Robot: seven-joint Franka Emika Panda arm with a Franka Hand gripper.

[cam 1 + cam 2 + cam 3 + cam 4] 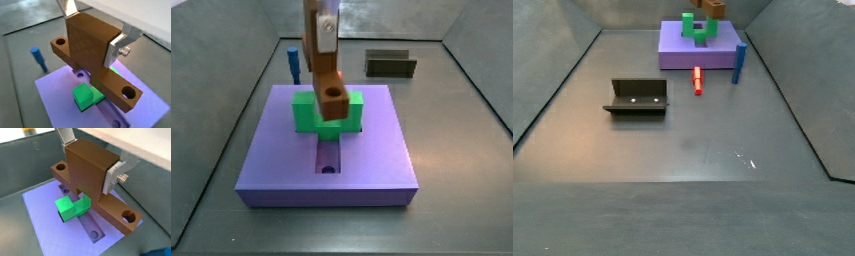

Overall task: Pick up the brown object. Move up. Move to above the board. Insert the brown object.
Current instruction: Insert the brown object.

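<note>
Blue comes first at the left of a side view: a slim upright blue peg stands on the grey table, just beside the board's far left corner. Next along, the lavender board carries a green U-shaped block straddling its lengthwise groove, with one hole visible near the groove's front end. Directly over that groove hangs the brown object, clamped from both sides by the pincer; in a wrist view the silver finger plates press flat against the object's raised middle part, so the pincer is closed on it. The piece's lower end is still above the green block, and it does not touch the board yet. Further right, well apart, sits a dark olive open box, and in a side view a thin red peg lies on the table near the board.

Judging by this, lifting and carrying are done and the insertion is in hand. The next move calls for a straight, slow descent, keeping the bar in line with the groove and clear of the green block's arms.

No brand, label or writing can be read anywhere.
</note>
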